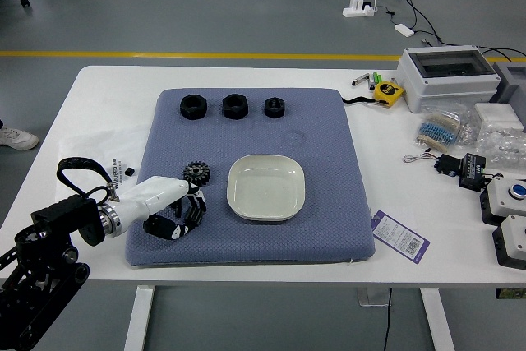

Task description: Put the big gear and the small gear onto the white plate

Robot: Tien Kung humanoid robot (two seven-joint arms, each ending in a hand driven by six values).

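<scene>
With our left hand we are curling our fingers closed around the small gear, mostly hiding it, between eight and nine o'clock from the white plate. The big gear is lying just beyond our fingers, between nine and ten o'clock from the plate. We are seeing both gears resting off the plate, over the blue-grey mat.

The left fingers look like smooth plastic, slightly glossy; beneath them the mat resembles matt, textured cloth; beside them the plate is smooth, softly glossy; just beyond them the gear looks matt and ridged.
</scene>
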